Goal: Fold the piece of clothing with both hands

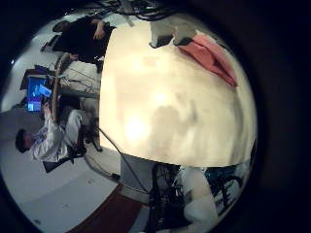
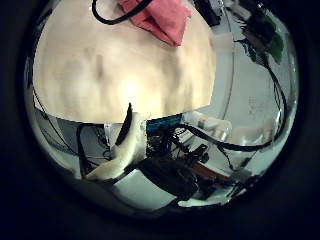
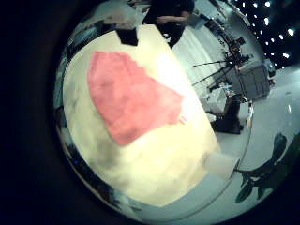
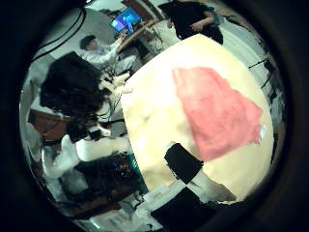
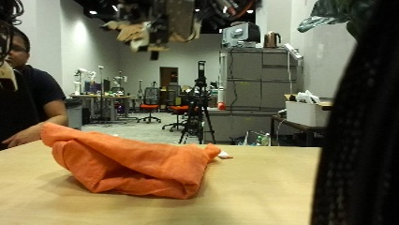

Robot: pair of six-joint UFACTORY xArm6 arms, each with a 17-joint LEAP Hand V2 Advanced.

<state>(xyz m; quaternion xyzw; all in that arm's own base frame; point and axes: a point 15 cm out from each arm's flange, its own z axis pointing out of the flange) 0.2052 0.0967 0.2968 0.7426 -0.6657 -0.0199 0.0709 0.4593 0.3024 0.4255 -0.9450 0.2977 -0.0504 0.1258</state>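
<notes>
An orange piece of clothing [image 5: 131,164] lies bunched in loose folds on the pale wooden table [image 5: 274,197], with nothing holding it. A hand [image 5: 153,28] hangs high above it, fingers loose and empty. From far above, the right little finger side palm view shows the clothing [image 3: 131,94] spread out on the table [image 3: 159,169]. My right hand's fingers [image 4: 188,164] reach out straight over the table's edge, apart from the clothing [image 4: 217,111]. In the left palm views the clothing [image 1: 209,56] [image 2: 160,18] lies at the table's far side, away from my left hand.
A dark bulk [image 5: 362,122] fills the outside view's right edge, close to the camera. Behind the table stand a tripod [image 5: 199,103] and a grey cabinet [image 5: 256,89]. Much of the table top [image 1: 175,107] around the clothing is bare.
</notes>
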